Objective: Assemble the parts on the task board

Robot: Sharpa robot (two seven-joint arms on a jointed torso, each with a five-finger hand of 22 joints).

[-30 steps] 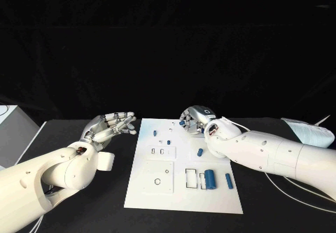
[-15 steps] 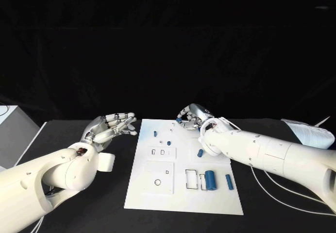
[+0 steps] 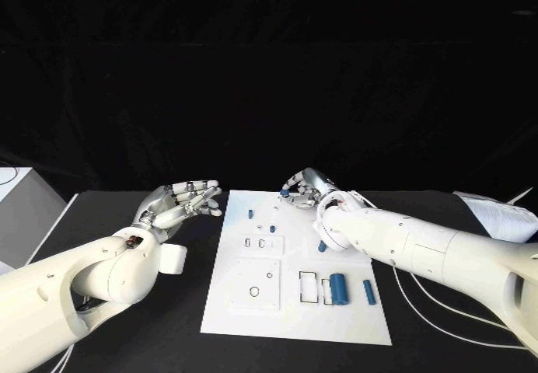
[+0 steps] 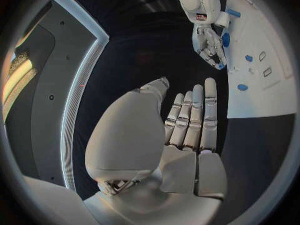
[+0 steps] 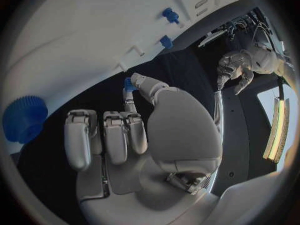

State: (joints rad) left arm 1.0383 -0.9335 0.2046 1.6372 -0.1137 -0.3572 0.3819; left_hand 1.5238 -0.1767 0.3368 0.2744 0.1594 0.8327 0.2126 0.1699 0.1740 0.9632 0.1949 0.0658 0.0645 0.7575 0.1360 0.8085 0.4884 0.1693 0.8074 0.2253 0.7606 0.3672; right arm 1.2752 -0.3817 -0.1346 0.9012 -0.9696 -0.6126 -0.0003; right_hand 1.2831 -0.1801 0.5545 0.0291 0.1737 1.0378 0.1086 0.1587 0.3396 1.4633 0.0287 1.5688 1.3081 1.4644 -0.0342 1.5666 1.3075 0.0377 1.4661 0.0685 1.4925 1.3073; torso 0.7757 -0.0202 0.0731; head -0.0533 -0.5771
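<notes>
Task board point(image 3: 294, 311) lies at surface centre. Right robot hand point(image 3: 304, 189) has advanced to the board's 12 o'clock edge, pinching a small blue part point(image 5: 129, 83); placement appears imminent. Left robot hand point(image 3: 179, 202) stays spread, empty, at 9 o'clock.

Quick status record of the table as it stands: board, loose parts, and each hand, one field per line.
task board: white plate in the middle of the black table
loose parts: large blue cylinder and slimmer blue pin lying at the board's near right
left hand: raised off the board's left edge, fingers apart, holding nothing
right hand: over the board's far edge, pinching a small blue part
</notes>
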